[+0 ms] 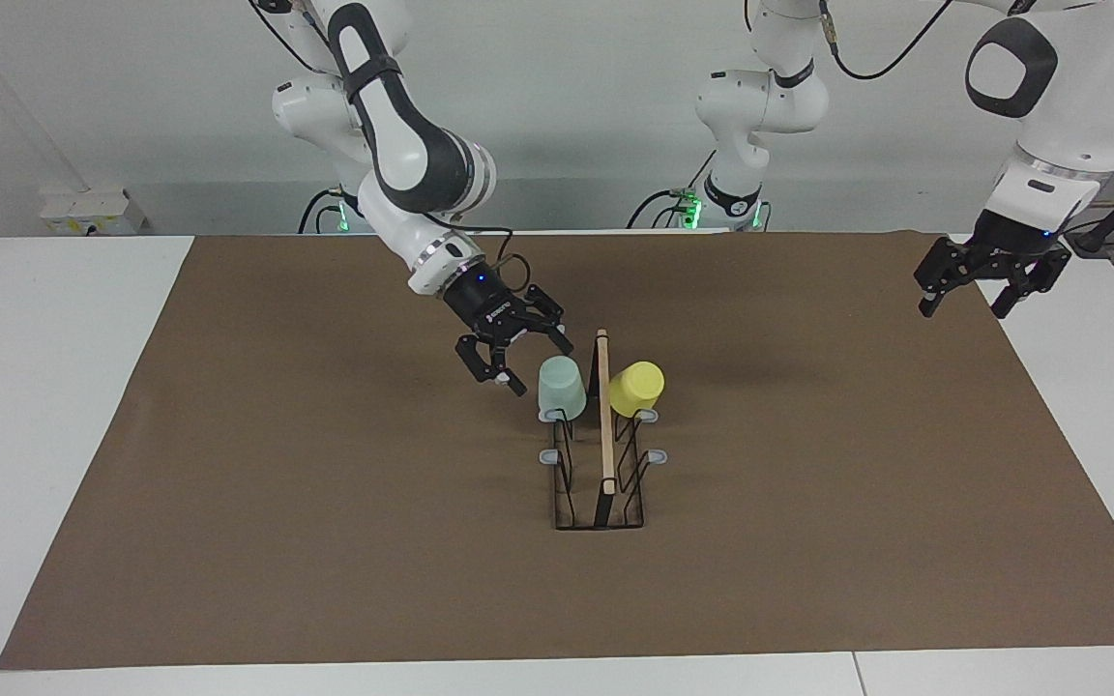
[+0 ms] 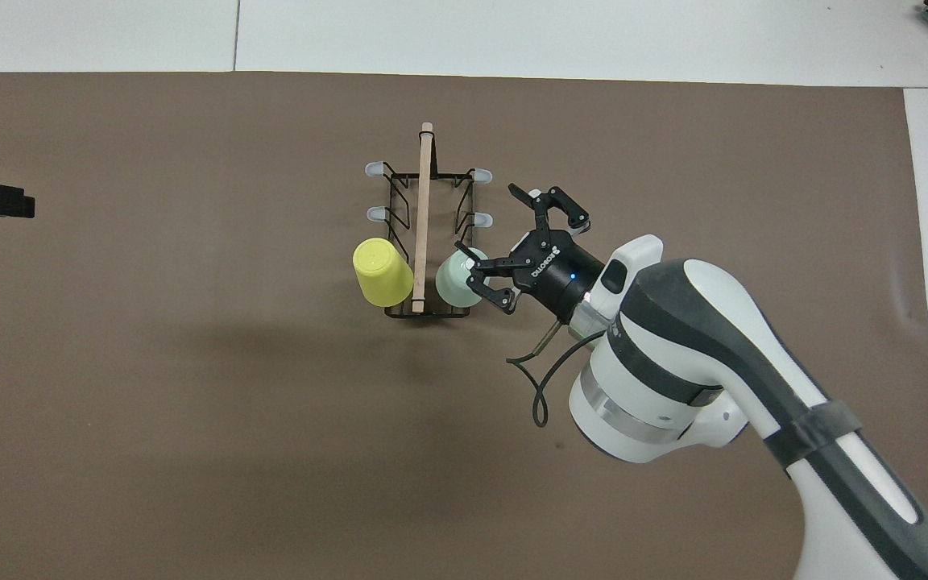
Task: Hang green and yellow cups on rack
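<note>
The green cup (image 1: 562, 386) hangs upside down on the rack (image 1: 600, 464), on the prong nearest the robots on the side toward the right arm's end of the table. The yellow cup (image 1: 636, 389) hangs tilted on the matching prong of the rack's side toward the left arm's end, just across the wooden rod (image 1: 604, 411) from the green one. The four prongs farther from the robots are bare. The rack stands about mid-table on the brown mat (image 1: 325, 503).

The right gripper (image 1: 516, 362) is just beside the green cup, its fingers spread wide and holding nothing, apart from the cup. The left gripper (image 1: 968, 303) waits raised over the mat's edge at its own end of the table, fingers open and empty
</note>
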You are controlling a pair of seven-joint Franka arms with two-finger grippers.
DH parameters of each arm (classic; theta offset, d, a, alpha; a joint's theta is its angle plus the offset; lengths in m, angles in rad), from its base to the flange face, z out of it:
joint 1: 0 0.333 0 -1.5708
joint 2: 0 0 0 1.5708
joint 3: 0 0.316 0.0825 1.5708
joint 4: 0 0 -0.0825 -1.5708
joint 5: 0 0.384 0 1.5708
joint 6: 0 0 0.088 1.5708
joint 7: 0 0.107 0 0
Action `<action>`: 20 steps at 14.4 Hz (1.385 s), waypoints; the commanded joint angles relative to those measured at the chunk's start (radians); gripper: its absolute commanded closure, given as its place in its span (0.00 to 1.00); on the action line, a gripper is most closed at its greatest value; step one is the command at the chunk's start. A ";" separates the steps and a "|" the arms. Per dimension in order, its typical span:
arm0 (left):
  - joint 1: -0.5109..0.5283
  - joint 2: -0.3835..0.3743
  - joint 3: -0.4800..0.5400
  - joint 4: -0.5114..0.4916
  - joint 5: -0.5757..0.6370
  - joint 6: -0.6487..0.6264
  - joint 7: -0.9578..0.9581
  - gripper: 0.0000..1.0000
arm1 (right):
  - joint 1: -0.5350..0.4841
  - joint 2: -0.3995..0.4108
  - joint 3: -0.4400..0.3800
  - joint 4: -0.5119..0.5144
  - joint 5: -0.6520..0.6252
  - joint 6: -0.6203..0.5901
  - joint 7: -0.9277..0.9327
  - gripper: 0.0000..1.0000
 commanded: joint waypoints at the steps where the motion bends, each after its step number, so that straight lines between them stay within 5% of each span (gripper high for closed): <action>1: 0.009 0.018 -0.010 0.070 -0.007 -0.100 0.018 0.00 | -0.042 -0.003 0.003 0.017 -0.254 0.009 0.088 0.00; 4: 0.017 0.015 -0.019 0.085 -0.007 -0.182 0.012 0.00 | -0.082 -0.007 0.000 0.017 -0.461 -0.011 0.137 0.00; 6: 0.099 0.014 -0.110 0.085 -0.004 -0.211 0.008 0.00 | -0.132 -0.007 -0.006 0.019 -0.593 -0.071 0.159 0.00; 8: 0.144 0.009 -0.193 0.085 0.047 -0.223 0.010 0.00 | -0.204 -0.007 -0.016 0.025 -0.737 -0.213 0.256 0.00; 13: 0.133 -0.005 -0.191 0.082 0.045 -0.243 0.008 0.00 | -0.353 -0.022 -0.018 0.144 -1.292 -0.583 0.693 0.00; 20: 0.129 -0.040 -0.186 0.064 0.044 -0.248 0.007 0.00 | -0.417 -0.037 -0.023 0.246 -1.827 -0.937 1.163 0.00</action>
